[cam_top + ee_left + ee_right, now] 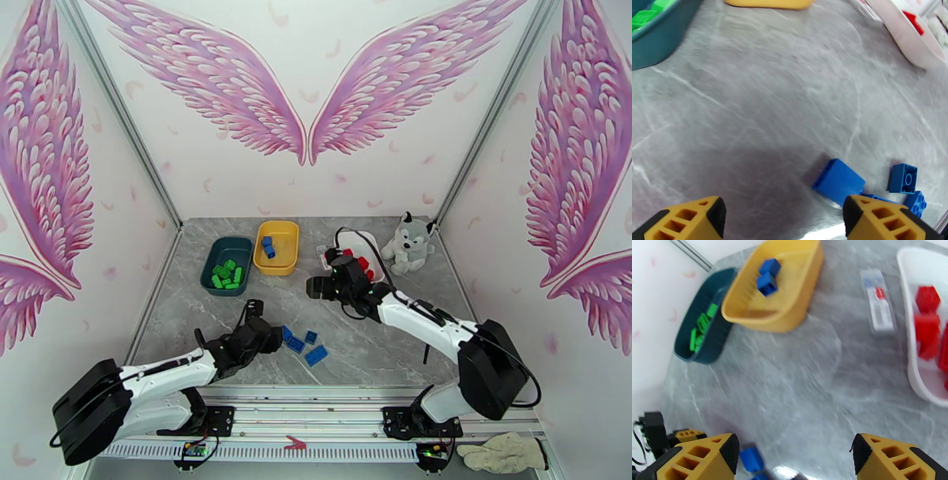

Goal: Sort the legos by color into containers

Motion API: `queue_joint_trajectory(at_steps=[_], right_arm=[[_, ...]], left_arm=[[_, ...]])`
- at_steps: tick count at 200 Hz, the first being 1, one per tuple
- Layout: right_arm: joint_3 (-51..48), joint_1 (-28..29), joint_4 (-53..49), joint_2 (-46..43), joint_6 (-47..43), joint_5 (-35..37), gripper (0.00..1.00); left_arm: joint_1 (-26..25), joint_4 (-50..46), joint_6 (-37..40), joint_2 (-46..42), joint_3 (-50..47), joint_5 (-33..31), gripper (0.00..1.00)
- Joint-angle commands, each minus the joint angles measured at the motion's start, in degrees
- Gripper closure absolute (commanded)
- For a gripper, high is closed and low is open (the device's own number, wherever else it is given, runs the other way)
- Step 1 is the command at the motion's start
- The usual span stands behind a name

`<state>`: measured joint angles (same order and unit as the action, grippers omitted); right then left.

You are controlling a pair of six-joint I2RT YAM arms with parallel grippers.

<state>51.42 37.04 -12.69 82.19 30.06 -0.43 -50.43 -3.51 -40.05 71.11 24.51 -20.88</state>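
Several blue legos (304, 343) lie loose on the grey table just right of my left gripper (271, 338). In the left wrist view it (784, 221) is open and empty, the blue legos (838, 180) lying ahead by its right finger. My right gripper (320, 288) hovers open and empty over mid-table (794, 457), in front of the white tray (916, 374) that holds red legos (928, 319). The yellow tray (277, 247) holds two blue legos (768, 277). Green legos (227, 275) fill the dark teal tray (215, 256).
A small white-and-red tube-like item (879, 303) lies between the yellow and white trays. A plush husky (408, 242) sits at the back right. Bare marble stretches between the trays and the loose bricks. A glove (502, 454) lies off the table's near right corner.
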Motion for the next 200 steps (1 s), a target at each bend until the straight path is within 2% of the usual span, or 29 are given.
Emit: queue_joint_trajectory(at_steps=[1,40,75,107,139,166,200], right_arm=[[-4.72,2.16,-0.06,-6.26,0.57,5.02,0.18],[-12.52,5.85,-2.68,-16.19,1.68,8.98,0.16],[-18.45,7.16,-4.53,-21.64,3.99,10.05,0.16],[-22.19,7.26,-7.22,-28.38,6.35,12.03,0.16],[-23.91,7.3,-12.55,-36.69,7.55,14.4,0.18],[-24.99,7.26,-17.57,-43.66,8.26,16.09,0.18],[-26.09,7.29,-22.14,-50.67,9.2,17.63,0.17]], left_arm=[[-1.94,2.69,-1.29,3.51,2.69,-1.11,0.19],[-5.02,5.59,-2.72,5.27,2.3,-0.38,0.19],[-8.37,4.22,1.44,6.84,7.22,-0.29,0.19],[-10.8,1.37,4.36,12.81,14.15,0.84,0.23],[-12.87,-3.37,5.44,20.37,21.01,-2.18,0.27],[-13.1,-5.63,4.95,25.37,24.71,-3.96,0.28],[-13.28,-9.53,5.23,30.21,29.25,-4.69,0.34]])
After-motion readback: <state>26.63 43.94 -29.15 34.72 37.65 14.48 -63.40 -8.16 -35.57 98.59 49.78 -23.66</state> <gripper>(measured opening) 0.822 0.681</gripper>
